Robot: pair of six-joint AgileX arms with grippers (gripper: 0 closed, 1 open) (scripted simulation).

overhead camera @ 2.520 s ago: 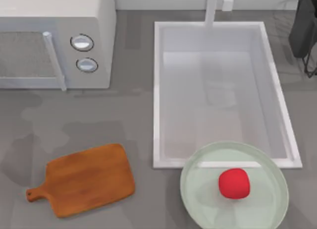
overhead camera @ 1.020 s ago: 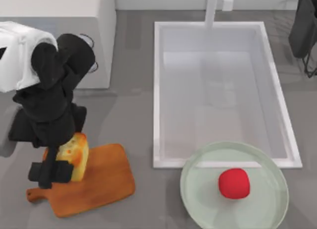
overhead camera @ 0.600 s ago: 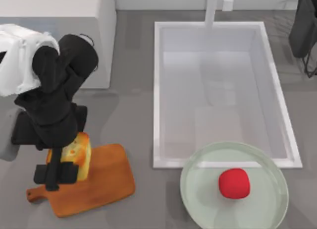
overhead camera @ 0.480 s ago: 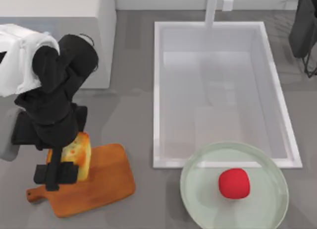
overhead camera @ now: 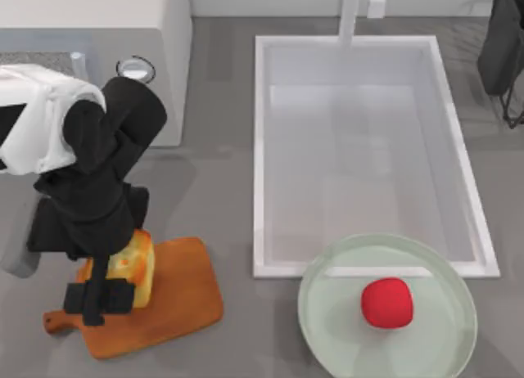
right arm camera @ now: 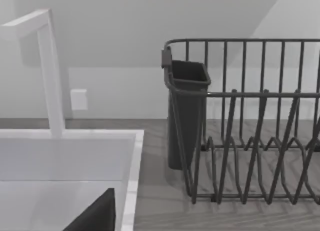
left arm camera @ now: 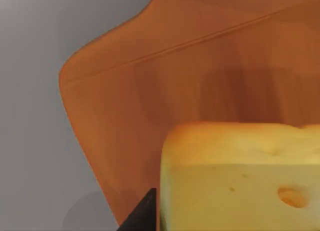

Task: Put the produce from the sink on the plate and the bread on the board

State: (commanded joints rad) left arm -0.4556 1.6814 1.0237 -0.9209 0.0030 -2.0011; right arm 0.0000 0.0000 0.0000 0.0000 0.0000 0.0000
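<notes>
At the left of the surface [overhead camera: 229,190], the left gripper [overhead camera: 105,294] has its jaws closed on the bread [overhead camera: 131,267], held low over the board [overhead camera: 176,300], on it or nearly so. That toasted cube looks light and crumbly, soft enough to dent; a gentle pinch across its paler flat sides seems best. The sink [overhead camera: 262,149] lies empty. The produce [overhead camera: 386,302] sits alone on the plate [overhead camera: 327,345]. The right arm is parked by the dish rack [right arm camera: 250,141]; I cannot tell how its jaws stand.
</notes>
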